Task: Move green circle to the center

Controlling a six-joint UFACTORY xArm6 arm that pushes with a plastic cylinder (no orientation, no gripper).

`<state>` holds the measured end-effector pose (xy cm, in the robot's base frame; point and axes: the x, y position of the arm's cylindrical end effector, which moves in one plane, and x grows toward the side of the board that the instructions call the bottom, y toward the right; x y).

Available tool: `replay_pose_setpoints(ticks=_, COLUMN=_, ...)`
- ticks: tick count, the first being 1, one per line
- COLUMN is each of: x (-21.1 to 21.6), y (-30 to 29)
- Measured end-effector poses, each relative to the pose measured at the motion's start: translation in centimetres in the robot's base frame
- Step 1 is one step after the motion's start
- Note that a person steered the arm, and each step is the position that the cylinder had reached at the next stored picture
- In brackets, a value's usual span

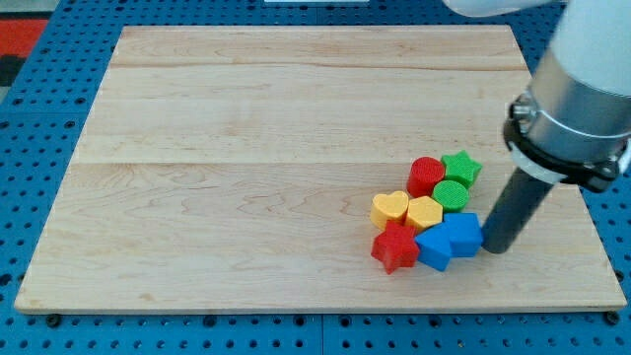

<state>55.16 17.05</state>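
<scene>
The green circle [453, 194] lies in a tight cluster of blocks at the board's lower right. Touching it are a red circle [427, 176] at upper left, a green star [461, 168] above, a yellow hexagon-like block [425, 212] at lower left and a blue block [462, 234] below. My tip [496, 247] rests on the board just right of the blue block, below and to the right of the green circle.
A yellow heart [389, 208], a red star [395, 247] and a second blue block [433, 248] complete the cluster. The wooden board [246, 148] lies on a blue pegboard. The arm's body [582, 99] hangs over the board's right edge.
</scene>
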Motion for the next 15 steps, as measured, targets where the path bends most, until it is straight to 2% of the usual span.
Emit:
replay_pose_setpoints(ticks=1, x=-1.2, y=0.2)
replay_pose_setpoints(ticks=2, x=-1.0, y=4.0)
replay_pose_setpoints(ticks=3, x=-2.4, y=3.1)
replay_pose_setpoints(ticks=5, x=-4.1, y=-3.5)
replay_pose_setpoints(ticks=7, x=-4.5, y=-5.1)
replay_pose_setpoints(ticks=8, x=-7.4, y=-7.4)
replay_pose_setpoints(ticks=9, x=-11.9, y=-12.5)
replay_pose_setpoints(ticks=10, x=-13.5, y=-14.8)
replay_pose_setpoints(ticks=12, x=-11.9, y=-9.3)
replay_pose_setpoints(ticks=14, x=-7.5, y=-12.7)
replay_pose_setpoints(ticks=15, x=-7.5, y=-16.7)
